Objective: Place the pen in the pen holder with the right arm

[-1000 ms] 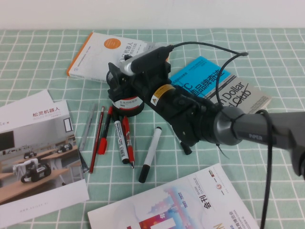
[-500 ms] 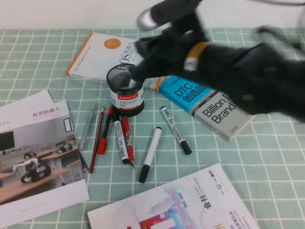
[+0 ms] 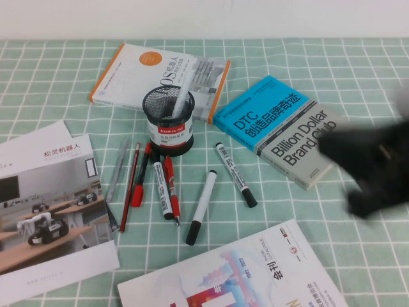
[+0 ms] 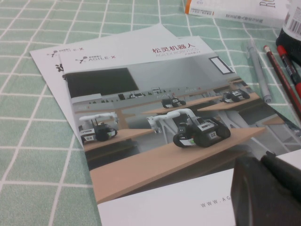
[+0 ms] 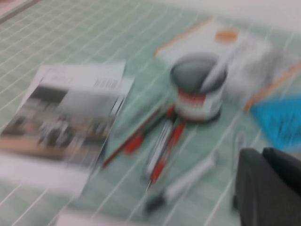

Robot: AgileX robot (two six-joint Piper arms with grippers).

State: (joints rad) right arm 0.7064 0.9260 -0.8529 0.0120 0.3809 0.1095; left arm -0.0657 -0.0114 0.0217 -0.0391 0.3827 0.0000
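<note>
Already, your pen (image 3: 177, 102) stood tilted inside the pen holder (image 3: 169, 121), its tip leaning over the rim toward the white book (image 3: 160, 80). Your right gripper (image 3: 374, 169) hung blurred at the right edge of the table (image 3: 57, 70), well apart from the holder; I could not tell how its fingers stood. Your left gripper (image 4: 268, 193) sat over the brochure (image 4: 160, 136), fingers likewise unclear.

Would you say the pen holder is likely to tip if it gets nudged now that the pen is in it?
Probably not easily: the pen holder looks squat and wide-based. The pen leans on its rim and might rattle. The right gripper is away at the right, the left gripper over a brochure.
</note>
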